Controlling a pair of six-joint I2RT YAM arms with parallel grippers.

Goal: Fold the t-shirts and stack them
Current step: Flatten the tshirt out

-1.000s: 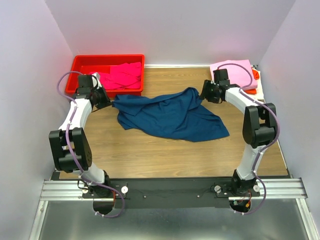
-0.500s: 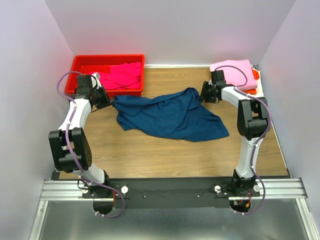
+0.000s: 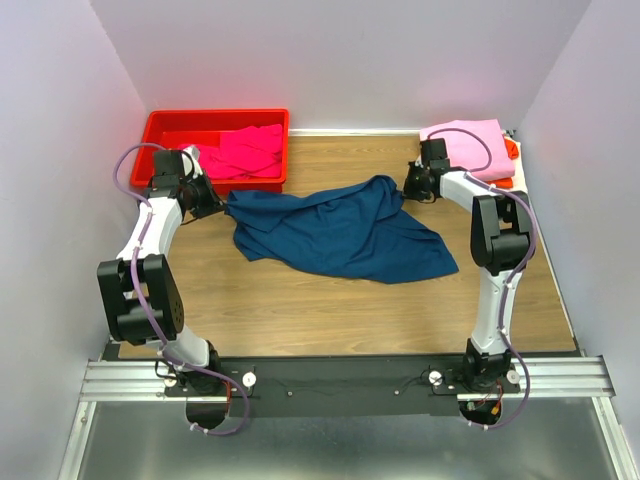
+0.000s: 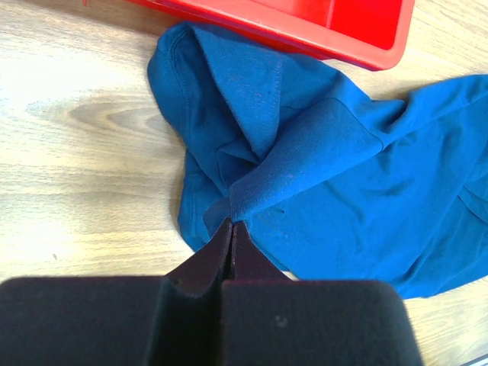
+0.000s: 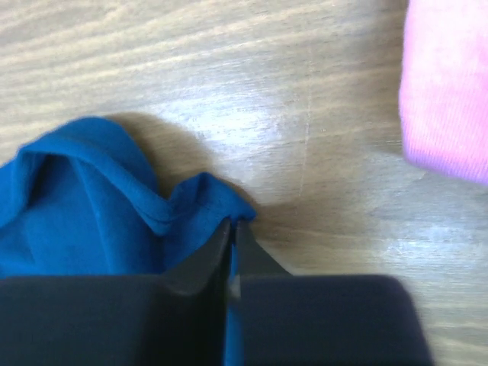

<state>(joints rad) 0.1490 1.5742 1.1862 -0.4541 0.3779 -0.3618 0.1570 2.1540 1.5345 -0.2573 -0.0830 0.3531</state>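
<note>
Navy t-shirt (image 3: 340, 230): lay crumpled on the desk (image 3: 300, 295) in loose folds, stretched between both arms.
Left claw (image 4: 232, 231): clamped on a bunched fold beside the red bin (image 4: 366, 30).
Right claw (image 5: 232, 229): clamped on the opposite edge, near the pink t-shirt (image 5: 446, 84).
Magenta t-shirt (image 3: 248, 150): lay rumpled inside the red bin.

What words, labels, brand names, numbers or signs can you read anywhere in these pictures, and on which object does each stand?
No text can be read in any view.
The navy t-shirt shows only plain cloth.
The red bin and the pink t-shirt carry no visible label.
The left gripper and right gripper bear no marking.
</note>
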